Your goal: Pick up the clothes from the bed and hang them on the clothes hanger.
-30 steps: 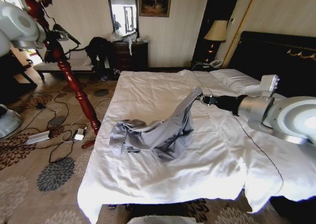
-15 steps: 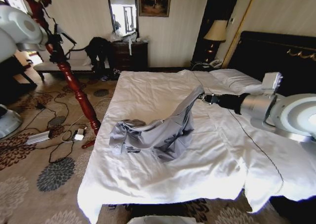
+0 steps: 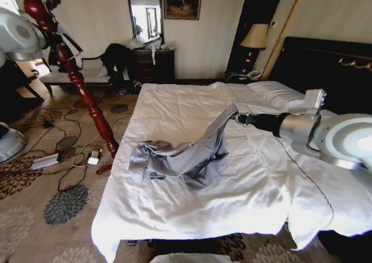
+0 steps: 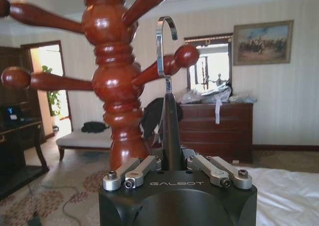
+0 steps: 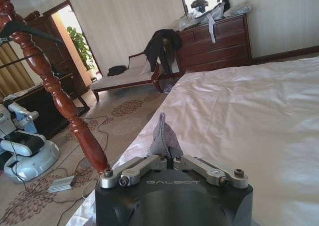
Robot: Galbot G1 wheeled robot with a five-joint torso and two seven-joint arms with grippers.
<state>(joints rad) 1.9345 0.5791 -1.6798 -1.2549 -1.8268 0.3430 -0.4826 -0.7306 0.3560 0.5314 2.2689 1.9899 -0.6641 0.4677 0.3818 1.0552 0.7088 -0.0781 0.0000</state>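
Head view shows you the right gripper (image 3: 237, 118) clenched on the shirt (image 3: 186, 155), lifting one corner toward 2 o'clock off the bed (image 3: 174, 106); the left gripper (image 4: 172, 166) grips the hanger (image 4: 167, 46) ready.

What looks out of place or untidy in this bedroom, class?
Cables and a power strip sprawl over the carpet beside the bed. The shirt lies crumpled on the sheet, one corner pulled up by the right gripper.
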